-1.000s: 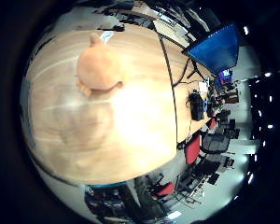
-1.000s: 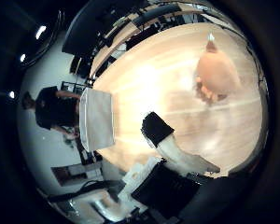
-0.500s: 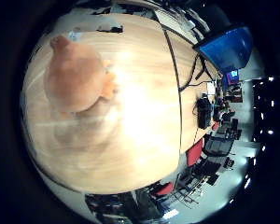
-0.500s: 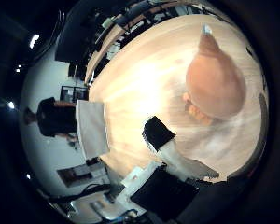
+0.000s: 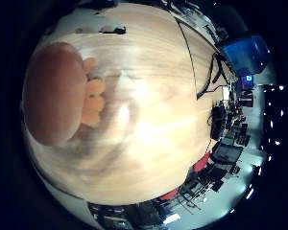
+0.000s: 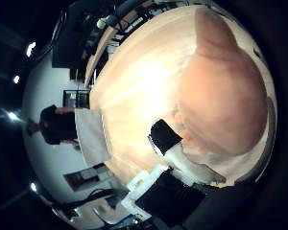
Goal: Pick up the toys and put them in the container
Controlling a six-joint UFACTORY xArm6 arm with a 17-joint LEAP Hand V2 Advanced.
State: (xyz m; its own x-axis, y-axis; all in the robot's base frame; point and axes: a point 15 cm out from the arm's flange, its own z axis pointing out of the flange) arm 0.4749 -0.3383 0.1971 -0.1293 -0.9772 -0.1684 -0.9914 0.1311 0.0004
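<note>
My palm is close over the toy [image 6: 221, 96] — a soft, rounded, peach-orange thing with a narrower tapered end, and it fills much of the thumb-side view. From the little-finger side the same toy shows as a big rounded mass with small, paler orange stubby lobes along the edge that faces the open wood. It lies on the surface [image 5: 153, 120], a pale wooden top with fine grain, and its shadow falls on the wood just beside it.

Of my hand [image 6: 170, 153] I see one black-tipped white finger reaching out from the palm beside the toy, its tip near the stubby lobes. It looks fairly straight, and it does not wrap the toy; whether it touches the toy I cannot tell. The rest of my fingers are out of sight, so I judge the hand open, with nothing held.

Away from the toy, past my finger at the far rim of the surface, stands a pale, box-like thing [image 6: 90, 136] — whether it is the container I cannot tell. On the little-finger side, well beyond the surface, there is a blue screen [image 5: 245, 52] and some dark chairs with red parts [image 5: 201, 163].
</note>
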